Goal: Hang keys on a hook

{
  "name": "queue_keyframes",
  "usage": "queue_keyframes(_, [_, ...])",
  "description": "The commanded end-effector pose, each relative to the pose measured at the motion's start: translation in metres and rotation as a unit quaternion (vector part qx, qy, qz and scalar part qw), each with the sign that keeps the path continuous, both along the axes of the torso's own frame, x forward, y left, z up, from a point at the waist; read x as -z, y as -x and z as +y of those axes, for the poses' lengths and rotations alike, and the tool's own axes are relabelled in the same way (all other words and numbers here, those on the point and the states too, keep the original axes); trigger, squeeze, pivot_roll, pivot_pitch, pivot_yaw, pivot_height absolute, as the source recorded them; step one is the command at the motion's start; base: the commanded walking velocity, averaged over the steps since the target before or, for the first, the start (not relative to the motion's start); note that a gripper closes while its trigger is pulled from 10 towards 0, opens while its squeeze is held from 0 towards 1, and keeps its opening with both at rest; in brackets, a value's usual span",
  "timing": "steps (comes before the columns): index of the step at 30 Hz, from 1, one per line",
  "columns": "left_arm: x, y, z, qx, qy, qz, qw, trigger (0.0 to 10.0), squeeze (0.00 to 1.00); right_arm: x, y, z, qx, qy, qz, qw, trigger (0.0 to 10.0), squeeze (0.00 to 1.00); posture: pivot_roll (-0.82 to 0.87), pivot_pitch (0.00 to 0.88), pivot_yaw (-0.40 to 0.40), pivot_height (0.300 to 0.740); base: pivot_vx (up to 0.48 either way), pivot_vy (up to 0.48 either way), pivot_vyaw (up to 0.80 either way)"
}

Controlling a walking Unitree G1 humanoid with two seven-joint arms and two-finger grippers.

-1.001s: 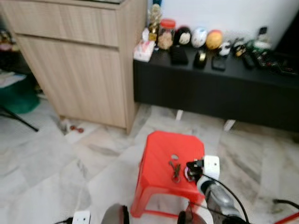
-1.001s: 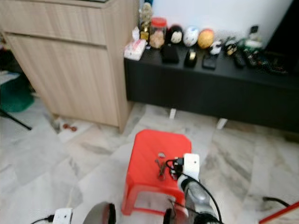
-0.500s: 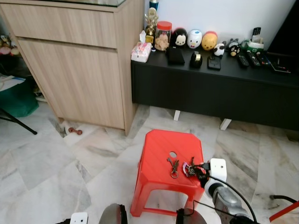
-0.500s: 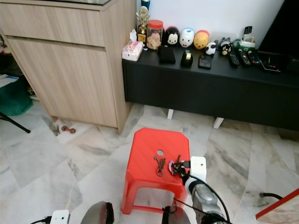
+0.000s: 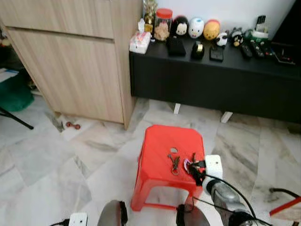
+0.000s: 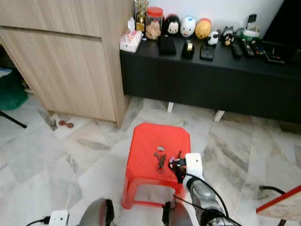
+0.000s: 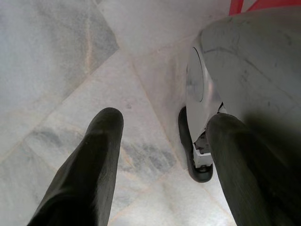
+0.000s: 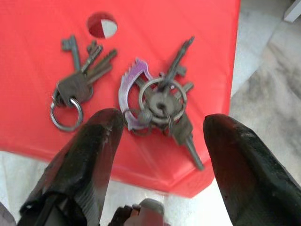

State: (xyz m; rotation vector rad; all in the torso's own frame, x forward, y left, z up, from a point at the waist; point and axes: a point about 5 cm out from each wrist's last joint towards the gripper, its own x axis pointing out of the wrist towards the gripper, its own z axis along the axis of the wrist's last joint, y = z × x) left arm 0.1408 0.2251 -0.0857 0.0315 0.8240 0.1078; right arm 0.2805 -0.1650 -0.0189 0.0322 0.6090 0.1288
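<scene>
A marble floor (image 5: 42, 160) carried a red stool (image 5: 171, 141), with a wooden cabinet (image 5: 75, 56) at its 10 o'clock and a black table (image 5: 211, 80) of ornaments at 12 o'clock. Two sets of keys lay on the stool: a smaller bunch (image 8: 77, 84) and, at its 3 o'clock, a larger bunch with a purple tag (image 8: 162, 106). The right gripper (image 8: 160, 150) hovered above the larger bunch near the stool's edge, fingers apart, touching nothing. The left gripper (image 7: 162, 160) hung over the floor, fingers likewise spread.
</scene>
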Motion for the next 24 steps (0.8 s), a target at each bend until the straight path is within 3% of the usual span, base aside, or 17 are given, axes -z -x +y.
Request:
queue_keyframes(1, [0.013, 0.021, -0.029, 0.040, 0.043, 0.042, 0.997, 10.0, 0.00, -0.001, -0.002, -0.003, 0.003, 0.006, 0.005, 1.000, 10.0, 0.00, 0.03, 0.191, -0.116, 0.619, 0.000, 0.000, 0.00])
queue_keyframes(14, [0.016, 0.044, -0.030, 0.040, 0.043, 0.039, 0.997, 10.0, 0.00, -0.009, -0.010, -0.002, 0.011, 0.007, -0.008, 1.000, 10.0, 0.00, 0.05, 0.253, -0.121, 0.619, 0.000, 0.000, 0.00])
queue_keyframes(24, [0.014, 0.049, -0.028, 0.045, 0.042, 0.030, 0.998, 10.0, 0.00, -0.008, -0.010, -0.012, 0.029, 0.024, 0.003, 0.999, 10.0, 0.00, 0.06, 0.272, -0.120, 0.619, 0.000, 0.000, 0.00])
